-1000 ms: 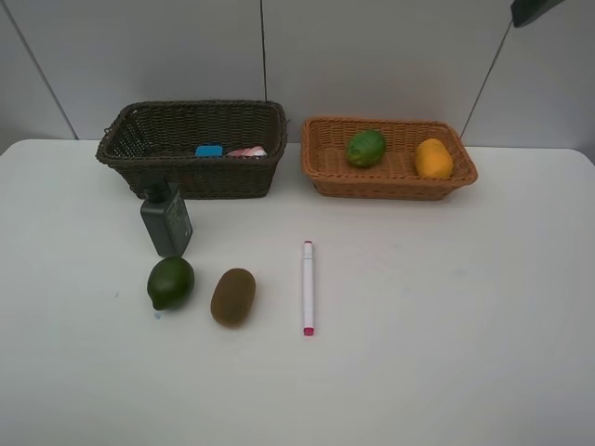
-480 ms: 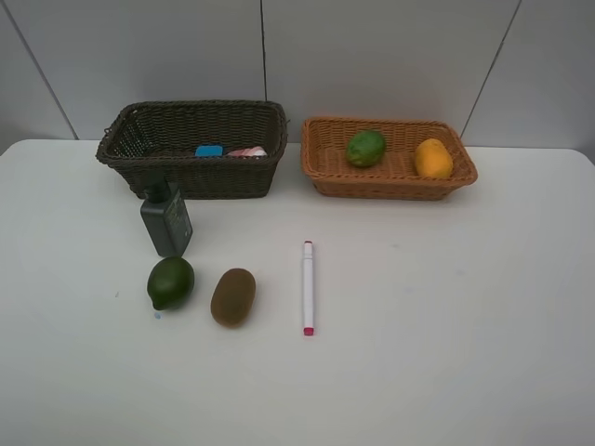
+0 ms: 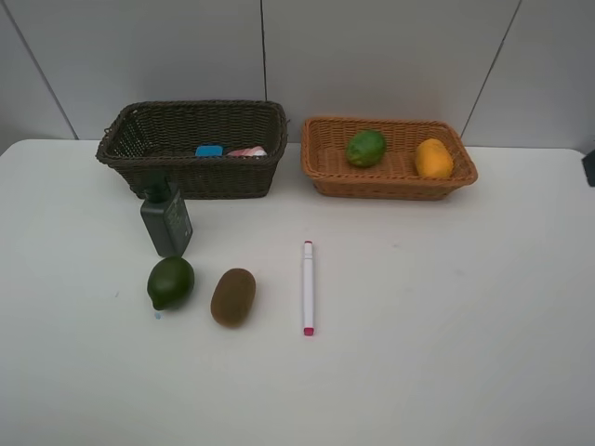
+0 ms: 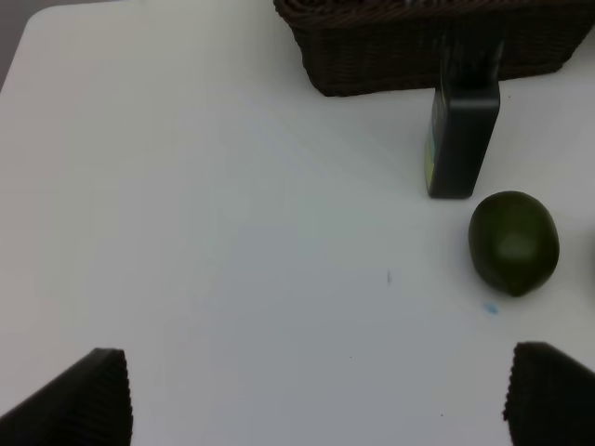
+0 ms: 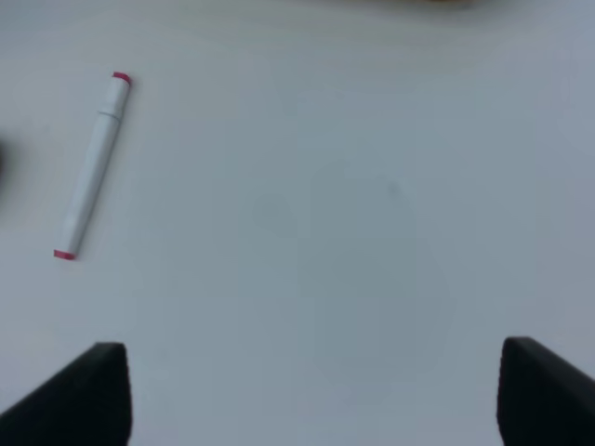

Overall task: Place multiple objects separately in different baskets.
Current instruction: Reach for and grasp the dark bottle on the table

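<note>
The dark brown basket (image 3: 149, 167) holds a blue eraser (image 3: 209, 150) and a pink bottle (image 3: 247, 151). In the light tan basket (image 3: 390, 188) lie a green fruit (image 3: 366, 148) and an orange mango (image 3: 433, 158). On the table are a dark green bottle (image 3: 166, 220), a second green fruit (image 3: 171, 282), a brown kiwi (image 3: 232, 296) and a white-pink marker (image 3: 308, 287). My left gripper (image 4: 321, 400) is open above bare table, with the bottle (image 4: 462, 139) and green fruit (image 4: 513, 242) ahead. My right gripper (image 5: 316, 395) is open, with the marker (image 5: 91, 167) off to one side.
The white table (image 3: 446, 325) runs back to a grey panelled wall. A dark sliver of the right arm (image 3: 589, 167) shows at the right edge of the exterior view. The dark basket's wall (image 4: 390, 51) stands just behind the bottle.
The dark arm part at the top right corner a second ago is gone, and a sliver now shows lower at the right edge. No object has moved.
</note>
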`<state>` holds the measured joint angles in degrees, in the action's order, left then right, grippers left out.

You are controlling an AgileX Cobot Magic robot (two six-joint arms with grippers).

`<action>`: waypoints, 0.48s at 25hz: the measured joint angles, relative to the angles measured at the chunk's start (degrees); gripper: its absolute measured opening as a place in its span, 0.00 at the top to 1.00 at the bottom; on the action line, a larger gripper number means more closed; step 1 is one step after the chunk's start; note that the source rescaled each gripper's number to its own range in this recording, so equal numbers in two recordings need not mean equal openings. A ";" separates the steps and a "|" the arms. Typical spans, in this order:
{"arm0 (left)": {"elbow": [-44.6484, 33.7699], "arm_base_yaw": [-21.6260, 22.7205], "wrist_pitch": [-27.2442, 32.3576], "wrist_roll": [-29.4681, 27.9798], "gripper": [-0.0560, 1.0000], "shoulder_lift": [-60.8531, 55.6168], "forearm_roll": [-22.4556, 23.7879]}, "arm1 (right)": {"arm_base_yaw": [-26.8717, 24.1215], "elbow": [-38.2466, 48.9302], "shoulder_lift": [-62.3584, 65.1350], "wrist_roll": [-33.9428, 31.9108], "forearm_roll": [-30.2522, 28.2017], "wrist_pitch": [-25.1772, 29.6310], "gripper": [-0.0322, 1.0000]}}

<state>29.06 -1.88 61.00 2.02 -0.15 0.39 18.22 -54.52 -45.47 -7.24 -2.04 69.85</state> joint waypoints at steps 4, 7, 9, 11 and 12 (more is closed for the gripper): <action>0.00 0.00 0.00 0.00 0.00 0.00 0.00 | 0.00 4.68 6.97 0.00 -2.39 -2.11 0.02; 0.00 0.00 0.00 0.00 0.00 0.00 0.00 | 0.00 7.81 13.74 0.97 -4.24 -2.58 0.02; 0.00 0.00 0.00 0.00 0.00 0.00 0.00 | 0.00 10.06 17.73 2.41 -4.12 -2.73 0.02; 0.00 0.00 0.00 0.00 0.00 0.00 0.00 | 0.00 12.17 21.53 3.60 -3.65 -3.07 0.02; 0.00 0.00 0.00 0.00 0.00 0.00 0.00 | 0.00 13.32 23.49 3.95 -3.34 -3.56 0.02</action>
<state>29.06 -1.88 61.00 2.02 -0.15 0.39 18.22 -41.21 -21.98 -3.29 -5.38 66.29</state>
